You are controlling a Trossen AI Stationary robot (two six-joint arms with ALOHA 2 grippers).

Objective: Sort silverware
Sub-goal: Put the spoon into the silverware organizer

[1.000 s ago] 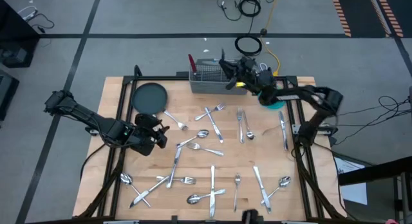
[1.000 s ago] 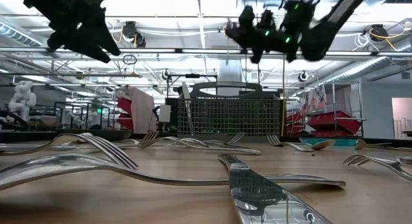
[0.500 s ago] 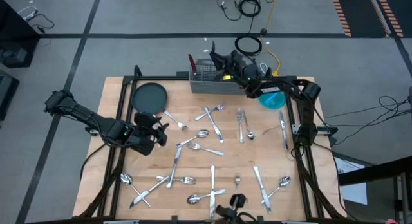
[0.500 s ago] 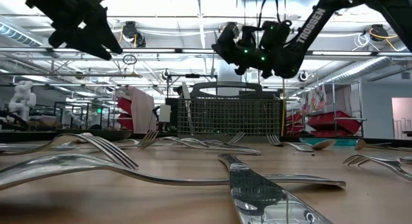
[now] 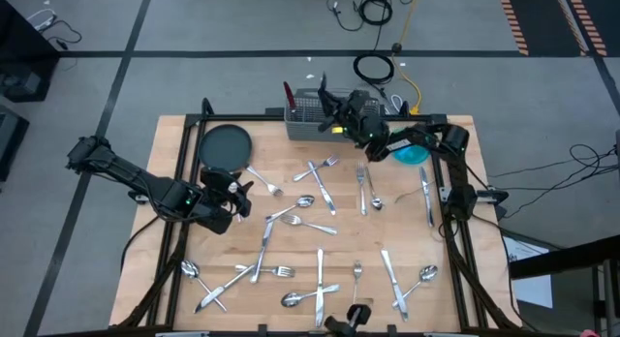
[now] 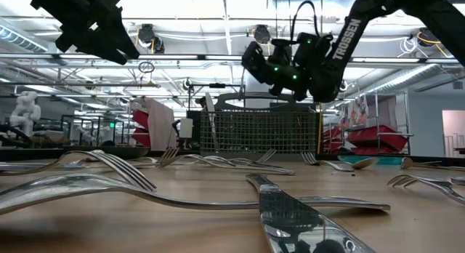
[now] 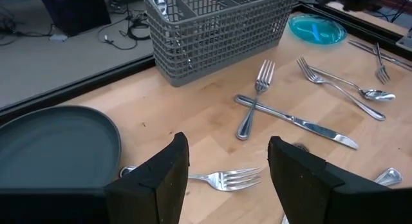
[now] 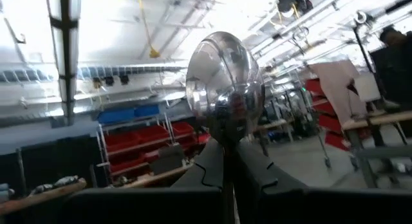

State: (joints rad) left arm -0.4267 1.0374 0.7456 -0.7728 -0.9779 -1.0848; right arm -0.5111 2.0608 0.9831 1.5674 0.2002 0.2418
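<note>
At the table's left, the left gripper (image 5: pixel 235 196) is hovering with its jaws apart and nothing between them, waiting just right of the dark round plate (image 5: pixel 225 145) and above a fork (image 7: pixel 222 179), likely lined up for a later pick. Across the middle of the pale wooden table (image 5: pixel 291 235), the silverware (image 5: pixel 320 279) is lying scattered: forks, spoons and knives, some crossed over each other, well apart from the grey wire-mesh caddy (image 5: pixel 315 122) at the far edge. A red-handled tool (image 5: pixel 288 93) is standing in the caddy's left end. Over that caddy, the right gripper (image 5: pixel 334 112) is holding a spoon (image 8: pixel 224 89) pinched by the handle, bowl pointing away from the wrist, seemingly so it can be lowered into a compartment; which one cannot be told. A turquoise dish (image 5: pixel 411 151) is sitting near the table's far right corner. Beyond the table, a workshop with red storage bins (image 6: pixel 370 140), shelving and ceiling lights is filling the background, and cables are trailing over the grey floor (image 5: pixel 242 27).
</note>
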